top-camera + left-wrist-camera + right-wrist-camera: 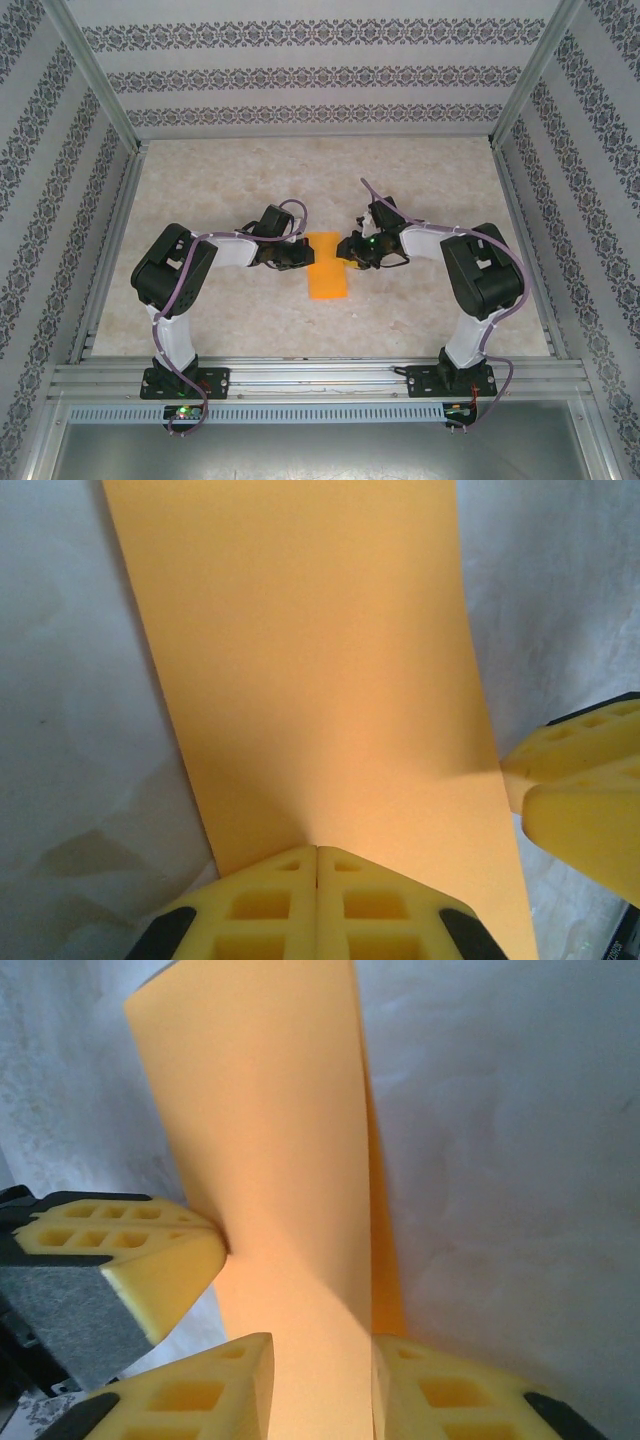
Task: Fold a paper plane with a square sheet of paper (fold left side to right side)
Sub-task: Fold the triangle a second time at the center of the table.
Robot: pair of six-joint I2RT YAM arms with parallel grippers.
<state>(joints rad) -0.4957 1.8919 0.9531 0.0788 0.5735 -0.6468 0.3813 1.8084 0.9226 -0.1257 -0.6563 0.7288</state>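
Top external view: on the marble-patterned table (200,200), an orange sheet of paper (326,270) lies near the centre as a narrow upright rectangle. At its 10 o'clock edge sits the left gripper (298,254), jaws pressed fully together, the closed tips touching the paper's edge. At 2 o'clock is the right gripper (350,248). Its fingers (200,1390) stand a narrow gap apart, with the lifted, curved paper running between them. They are not pinching it.
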